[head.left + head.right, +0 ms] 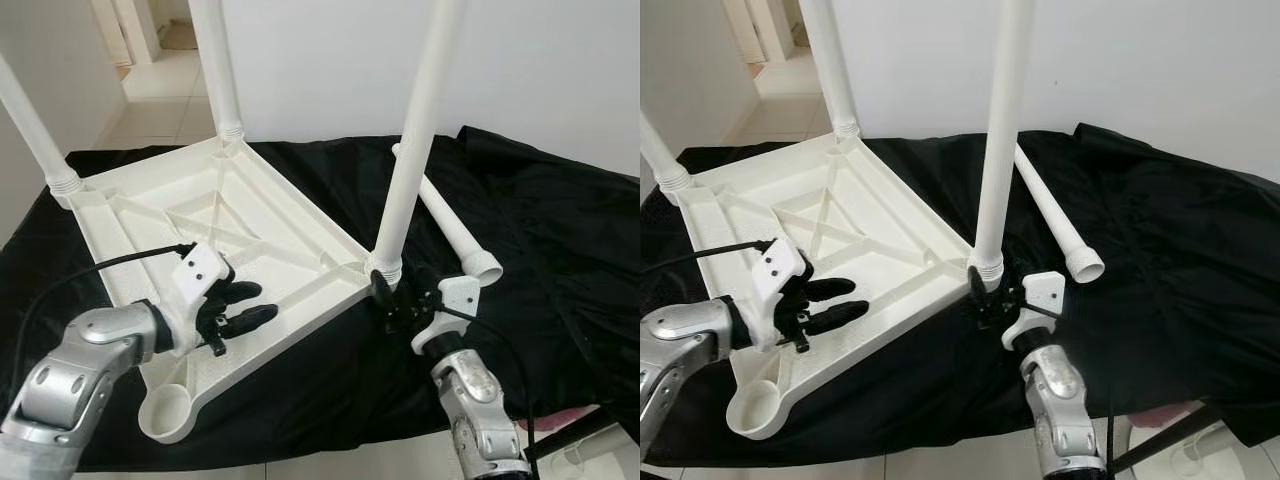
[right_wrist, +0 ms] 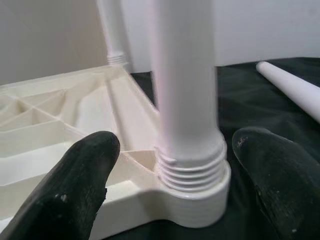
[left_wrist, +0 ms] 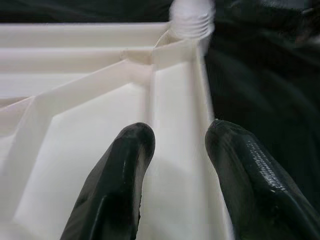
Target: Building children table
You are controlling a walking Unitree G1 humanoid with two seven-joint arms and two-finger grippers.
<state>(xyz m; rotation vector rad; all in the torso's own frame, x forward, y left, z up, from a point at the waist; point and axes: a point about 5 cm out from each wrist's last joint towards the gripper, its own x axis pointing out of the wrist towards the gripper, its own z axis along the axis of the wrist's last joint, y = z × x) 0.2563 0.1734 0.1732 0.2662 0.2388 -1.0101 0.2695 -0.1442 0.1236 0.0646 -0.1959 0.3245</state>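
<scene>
Fingers of the left gripper (image 1: 243, 305) are apart above the upturned tabletop (image 1: 250, 215) on the black-draped surface (image 1: 560, 240). Right wrist view: right fingers (image 2: 75, 185) stand apart around a half-threaded leg (image 2: 187, 100). Probably next: clamp and twist it home; a spare leg (image 1: 450, 225) lies nearby.

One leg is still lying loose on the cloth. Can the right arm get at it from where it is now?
Probably yes. The loose leg lies bare on the black cloth, just beyond the open right gripper, which sits astride the screwed-in leg; it must back off first.

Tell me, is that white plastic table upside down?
Yes: the white plastic table top lies underside-up on black cloth, legs pointing upward.
</scene>
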